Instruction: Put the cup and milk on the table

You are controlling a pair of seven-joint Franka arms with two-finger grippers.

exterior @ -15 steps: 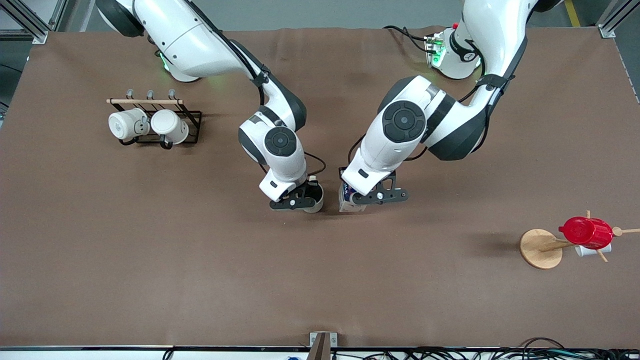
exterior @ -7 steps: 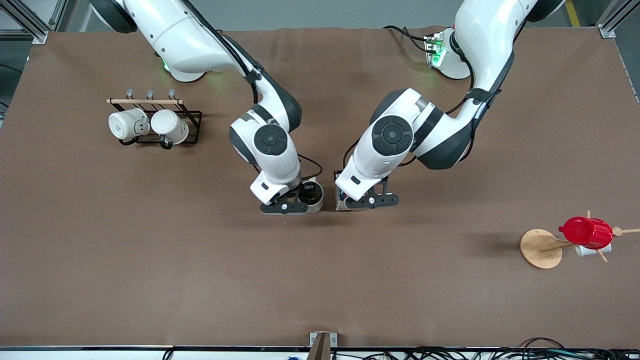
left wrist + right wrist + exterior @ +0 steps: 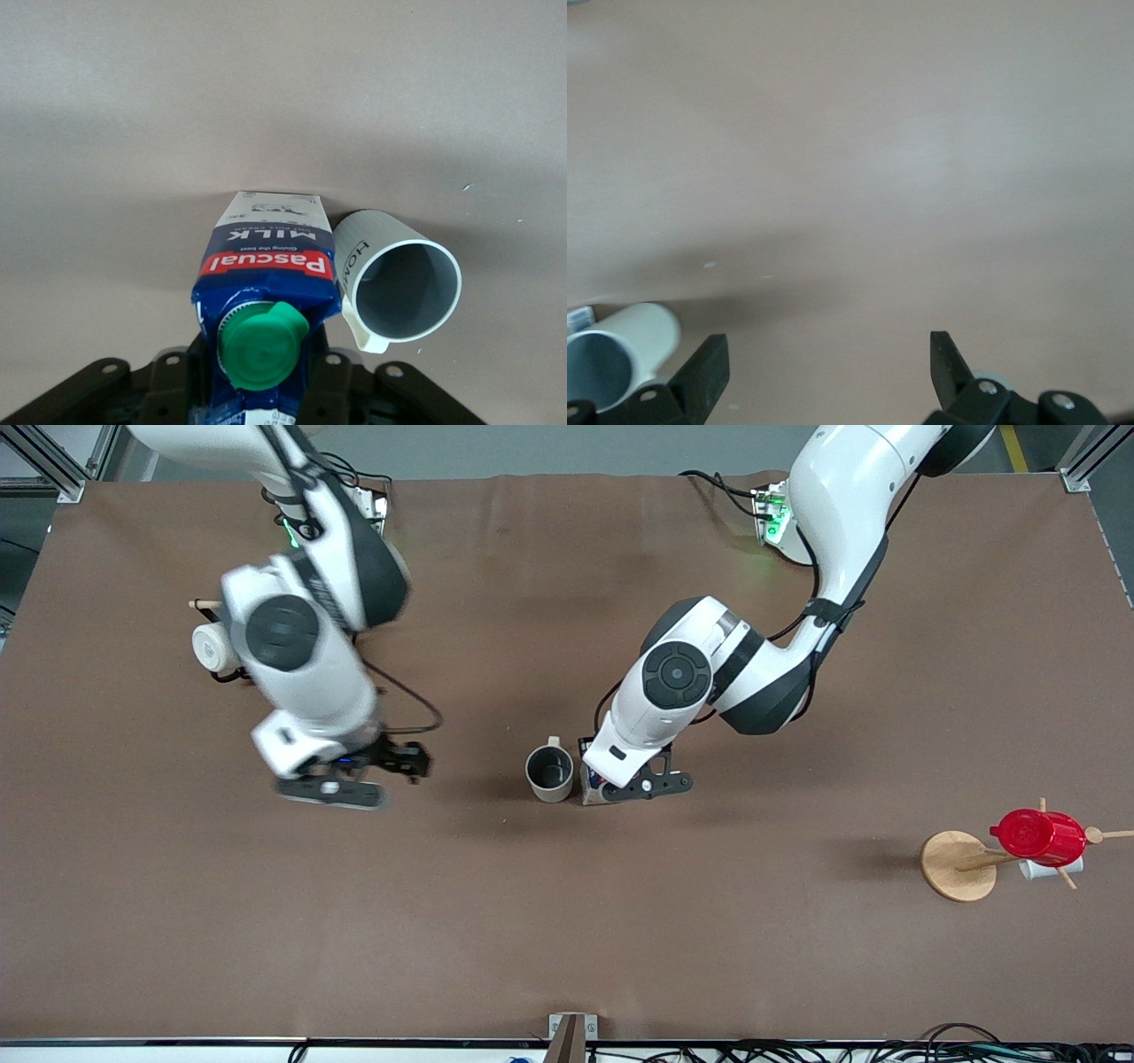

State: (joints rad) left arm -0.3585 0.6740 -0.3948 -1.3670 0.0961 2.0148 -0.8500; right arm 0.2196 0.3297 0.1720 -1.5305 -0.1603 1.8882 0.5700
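Two items stand touching: cup (image 3: pixel 549 772) at milk's (image 3: pixel 592 786) nine o'clock. Left gripper (image 3: pixel 640 786) clamps milk; release straight up. Right gripper (image 3: pixel 332 790) spread, empty.

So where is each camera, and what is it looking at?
Front view: high across the table, facing both arms, the cup and the milk.
Left wrist view: on the left arm, over the milk in its gripper.
Right wrist view: on the right arm, over bare table, fingers open.
All three show the cup.
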